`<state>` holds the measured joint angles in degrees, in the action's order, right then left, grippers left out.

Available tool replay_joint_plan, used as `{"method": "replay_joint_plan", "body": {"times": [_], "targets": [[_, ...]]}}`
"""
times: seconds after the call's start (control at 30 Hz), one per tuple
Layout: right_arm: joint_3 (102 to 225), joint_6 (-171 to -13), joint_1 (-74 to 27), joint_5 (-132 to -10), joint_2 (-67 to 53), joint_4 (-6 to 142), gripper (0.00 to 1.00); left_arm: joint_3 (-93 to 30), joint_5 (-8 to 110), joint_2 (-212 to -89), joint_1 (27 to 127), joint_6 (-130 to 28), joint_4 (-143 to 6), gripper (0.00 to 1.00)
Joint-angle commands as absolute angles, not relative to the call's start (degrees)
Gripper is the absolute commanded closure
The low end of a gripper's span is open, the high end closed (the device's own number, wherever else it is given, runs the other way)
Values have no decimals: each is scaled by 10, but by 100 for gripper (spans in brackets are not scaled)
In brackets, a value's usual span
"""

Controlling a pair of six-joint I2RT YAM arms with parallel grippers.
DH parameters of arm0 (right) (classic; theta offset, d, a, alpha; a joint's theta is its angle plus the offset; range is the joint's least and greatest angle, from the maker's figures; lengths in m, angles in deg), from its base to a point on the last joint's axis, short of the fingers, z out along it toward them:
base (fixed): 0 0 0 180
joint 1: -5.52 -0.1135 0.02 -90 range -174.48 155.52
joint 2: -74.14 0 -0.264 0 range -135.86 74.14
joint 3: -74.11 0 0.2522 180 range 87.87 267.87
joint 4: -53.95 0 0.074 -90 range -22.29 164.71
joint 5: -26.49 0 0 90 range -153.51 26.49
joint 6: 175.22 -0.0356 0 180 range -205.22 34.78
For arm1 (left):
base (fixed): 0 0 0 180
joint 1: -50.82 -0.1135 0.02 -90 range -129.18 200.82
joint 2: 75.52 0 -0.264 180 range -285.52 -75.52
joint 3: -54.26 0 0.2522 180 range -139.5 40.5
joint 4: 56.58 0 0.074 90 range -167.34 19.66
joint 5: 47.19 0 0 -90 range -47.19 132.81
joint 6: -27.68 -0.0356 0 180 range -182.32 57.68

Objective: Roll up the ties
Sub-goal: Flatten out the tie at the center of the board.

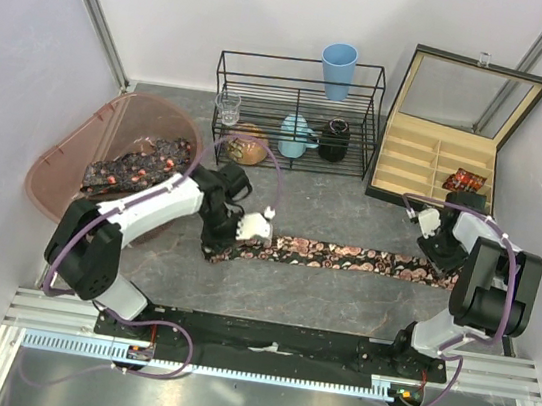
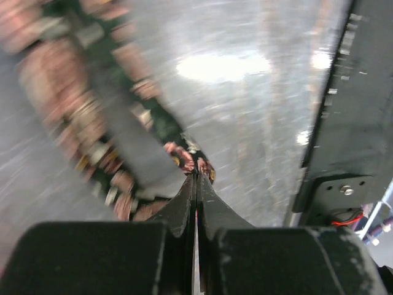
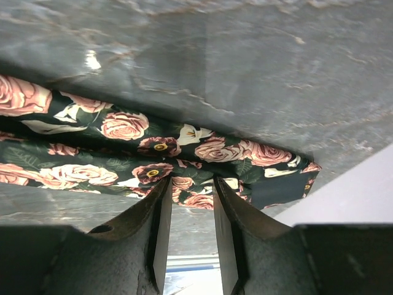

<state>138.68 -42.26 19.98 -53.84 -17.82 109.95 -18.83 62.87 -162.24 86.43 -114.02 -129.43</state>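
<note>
Floral tie (image 1: 344, 257) lies flat, stretched left to right across the grey table (image 1: 317, 305) between the two arms.

Left gripper (image 2: 196, 176) — jaws fully together, pinching the tie's left end at the very tips. My wrist view here is blurred, so I cannot make out how much cloth is caught.

Right gripper (image 3: 189, 187) sits at the tie's right end with its jaws partly apart. The fingertips (image 3: 161, 203) overlap the near edge of the fabric. I cannot tell whether they press on it, and I see nothing clamped between them.

More ties (image 1: 134, 169) are bunched in the pink tub (image 1: 47, 177) at far left — well apart from the stretched one. One rolled tie (image 1: 464, 180) sits in a right-hand compartment of the open wooden box (image 1: 414, 157).
</note>
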Motion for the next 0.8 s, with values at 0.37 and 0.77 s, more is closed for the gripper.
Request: {"method": "replay_joint_plan", "body": {"times": [0.37,0.77], "targets": [[1397,-408,218,-538,-220,1039,60,-333,634,-1726,758,-1148,-1299,61],[1409,-370,245,-522,-220,1033,61,-301,733,-1619,778,-1125,-1176,34]]}}
